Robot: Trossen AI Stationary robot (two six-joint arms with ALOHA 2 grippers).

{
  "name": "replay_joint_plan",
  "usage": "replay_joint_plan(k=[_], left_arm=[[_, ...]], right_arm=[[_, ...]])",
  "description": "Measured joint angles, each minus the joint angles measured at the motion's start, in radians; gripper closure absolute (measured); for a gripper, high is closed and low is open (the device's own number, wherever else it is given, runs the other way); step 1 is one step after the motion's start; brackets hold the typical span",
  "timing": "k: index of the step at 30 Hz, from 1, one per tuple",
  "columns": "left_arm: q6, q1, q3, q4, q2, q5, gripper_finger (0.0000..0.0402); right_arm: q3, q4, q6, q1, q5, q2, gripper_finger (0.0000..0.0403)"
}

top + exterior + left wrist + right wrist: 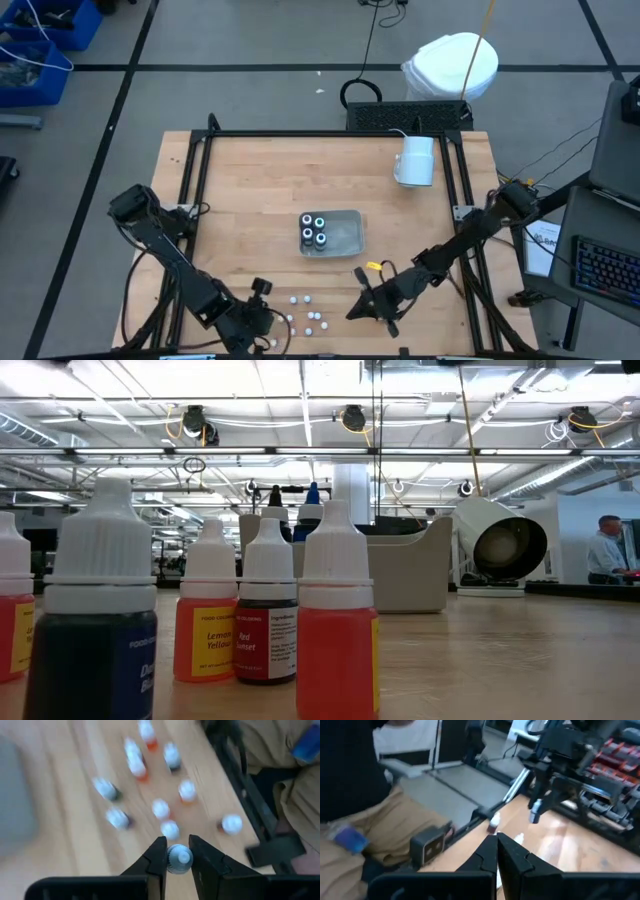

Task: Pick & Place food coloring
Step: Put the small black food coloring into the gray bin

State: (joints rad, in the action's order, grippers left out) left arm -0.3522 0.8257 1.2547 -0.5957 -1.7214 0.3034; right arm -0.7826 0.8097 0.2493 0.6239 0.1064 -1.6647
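Observation:
Several food coloring dropper bottles (310,312) with white caps stand upright on the wooden table near its front edge. They fill the low view close up: blue (100,630), yellow (208,625) and red (338,635). My left gripper (178,851) is shut on one more bottle (179,859) above this group. It also shows in the right wrist view (539,809), raised off the wood. My right gripper (496,839) is shut with nothing in it. It hovers level, just right of the bottles (358,308). My left gripper pinches a small dropper bottle between its two fingertips (159,851), with the white cap (180,857) showing in the gap. The fingers slant down from above. The bottle (535,814) hangs at the fingertips, lifted clear of the table.
A grey tray (348,236) at the table's middle holds several dark dropper bottles (313,231). A white lamp-like device stands at the back right. Black frame rails (455,190) run along the table's sides. Tan cloth (295,800) lies past the near edge.

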Motion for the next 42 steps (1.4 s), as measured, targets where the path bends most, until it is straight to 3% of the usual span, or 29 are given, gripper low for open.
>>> replay_joint_plan(k=[6, 10, 17, 21, 25, 29, 36, 42], left_arm=[[0.242, -0.093, 0.175, -0.016, 0.002, 0.087, 0.0329], [0.397, -0.202, 0.220, 0.030, 0.002, 0.114, 0.0336], [0.561, -0.441, 0.242, 0.182, -0.007, -0.035, 0.0336], [0.568, -0.564, 0.244, 0.273, -0.038, -0.139, 0.0336], [0.550, -0.659, 0.255, 0.320, -0.106, -0.161, 0.0337], [0.455, -0.726, 0.321, 0.264, -0.222, -0.204, 0.0337], [0.298, -0.743, 0.417, 0.143, -0.343, -0.139, 0.0328], [0.197, -0.740, 0.414, 0.186, -0.364, -0.119, 0.0331]], right_arm=[[0.071, -0.168, 0.020, 0.000, -0.003, 0.248, 0.0403], [0.156, -0.116, -0.036, 0.000, -0.002, 0.368, 0.0403], [0.345, 0.102, -0.074, 0.001, -0.002, 0.448, 0.0403], [0.406, 0.209, -0.048, 0.001, -0.002, 0.496, 0.0403], [0.449, 0.236, -0.043, 0.001, -0.001, 0.547, 0.0403], [0.483, 0.235, -0.050, 0.000, 0.000, 0.585, 0.0403], [0.515, 0.236, -0.068, 0.001, 0.002, 0.624, 0.0403], [0.518, 0.250, -0.074, 0.007, -0.002, 0.628, 0.0403]])
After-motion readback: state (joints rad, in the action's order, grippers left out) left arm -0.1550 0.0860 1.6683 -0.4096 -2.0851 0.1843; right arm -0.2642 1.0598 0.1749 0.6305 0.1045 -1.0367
